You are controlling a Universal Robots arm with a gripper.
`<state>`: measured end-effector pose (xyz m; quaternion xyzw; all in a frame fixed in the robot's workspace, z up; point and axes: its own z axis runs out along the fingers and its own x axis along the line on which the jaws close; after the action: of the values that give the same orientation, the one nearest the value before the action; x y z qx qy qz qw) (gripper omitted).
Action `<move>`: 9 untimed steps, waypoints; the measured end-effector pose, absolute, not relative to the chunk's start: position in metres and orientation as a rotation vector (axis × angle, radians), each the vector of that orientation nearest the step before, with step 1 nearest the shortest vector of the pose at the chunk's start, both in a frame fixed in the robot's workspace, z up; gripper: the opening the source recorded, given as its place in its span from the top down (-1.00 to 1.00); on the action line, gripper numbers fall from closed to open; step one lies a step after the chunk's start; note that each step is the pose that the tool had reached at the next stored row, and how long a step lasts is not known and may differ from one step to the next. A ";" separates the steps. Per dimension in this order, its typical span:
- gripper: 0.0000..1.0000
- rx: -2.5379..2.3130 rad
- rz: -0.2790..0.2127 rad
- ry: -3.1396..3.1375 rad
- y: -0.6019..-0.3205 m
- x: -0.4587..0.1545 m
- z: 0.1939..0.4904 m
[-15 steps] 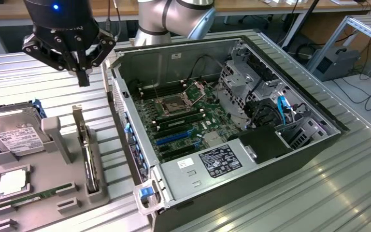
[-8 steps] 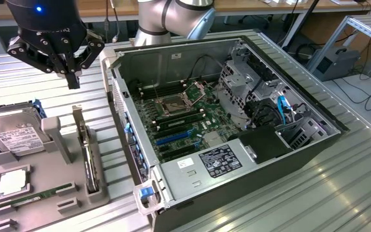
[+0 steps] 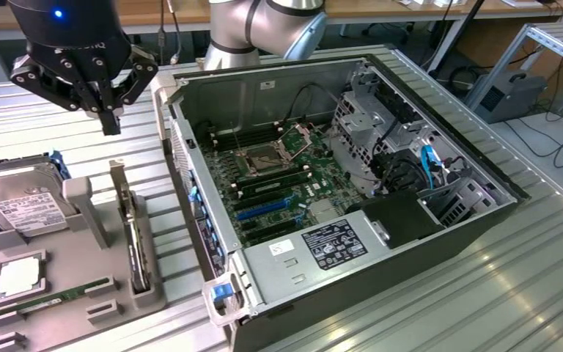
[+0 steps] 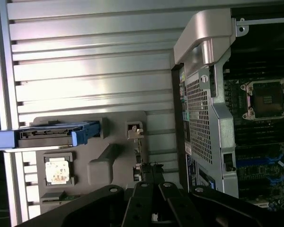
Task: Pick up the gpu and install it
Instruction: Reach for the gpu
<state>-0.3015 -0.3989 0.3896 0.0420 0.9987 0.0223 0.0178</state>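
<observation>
The gpu [image 3: 131,231] stands on its long edge in a slot of the grey holder tray [image 3: 76,257], to the exterior view's left of the open computer case [image 3: 360,242]. Its silver bracket end points toward the back. In the wrist view the gpu [image 4: 138,147] appears edge-on as a thin strip. My gripper [image 3: 111,126] hangs in the air above the far end of the card, fingers shut with nothing between them. The shut gripper [image 4: 150,178] lines up with the card's edge in the wrist view. The case's motherboard [image 3: 272,183] lies exposed, with blue slots [image 3: 262,209].
On the same tray sit a silver hard drive [image 3: 15,207] with blue rails, a processor chip [image 3: 17,276] and a green RAM stick [image 3: 47,299]. The case's near wall [image 3: 188,183] rises right beside the tray. Drive cages and cables [image 3: 409,161] fill the case's right side.
</observation>
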 end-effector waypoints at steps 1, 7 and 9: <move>0.79 0.130 0.069 3.102 -0.399 -0.302 0.390; 0.79 0.131 0.069 3.102 -0.406 -0.305 0.390; 0.79 0.130 0.069 3.102 -0.406 -0.305 0.390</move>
<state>-0.3049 -0.4061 0.3896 0.0420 0.9987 0.0223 0.0178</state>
